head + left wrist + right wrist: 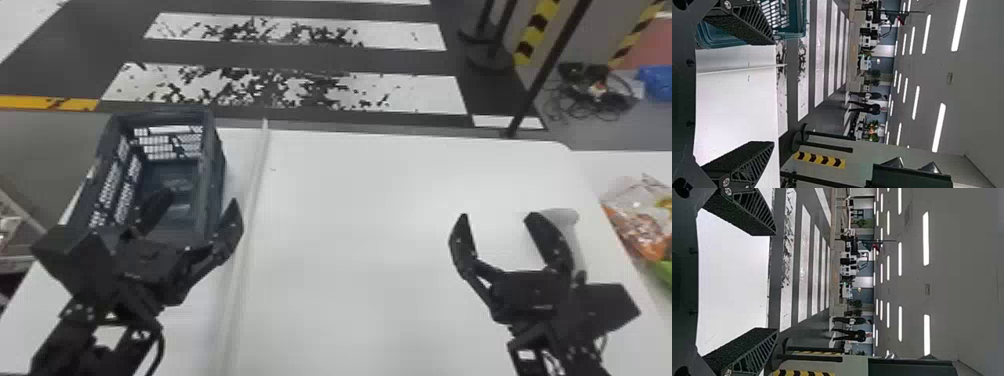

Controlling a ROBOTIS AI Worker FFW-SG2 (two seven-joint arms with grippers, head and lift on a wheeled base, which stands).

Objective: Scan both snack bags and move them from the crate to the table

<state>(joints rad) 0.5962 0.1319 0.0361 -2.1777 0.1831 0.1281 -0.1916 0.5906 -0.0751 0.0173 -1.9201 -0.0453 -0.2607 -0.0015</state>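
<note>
Left end effector [201, 199]: fingers spread, nothing between them, at the near end of the crate [216, 165]. One finger is over the crate's inside, the other by its right wall; can't tell if they touch. Left wrist view: same fingers wide apart, crate past one of them.

Right end effector [499, 216]: over the right part of the tabletop [370, 225], fingers apart, gap between them. Right wrist view shows the same wide gap, white tabletop behind.

Snack bags: clear, orange and green packaging [642, 225] at the head view's right edge, just beyond the tabletop's right side, cut off by the frame; can't tell whether one bag or two. White side surface [590, 162] next to it.

Crate: dark, mesh-sided, upright on the left of the tabletop, floor partly hidden by the left end effector. Pale strip [252, 200] runs lengthwise just right of it. Light grey object [562, 217] behind the right end effector, partly hidden. Beyond the tabletop: striped floor [400, 92], cables [590, 100].
</note>
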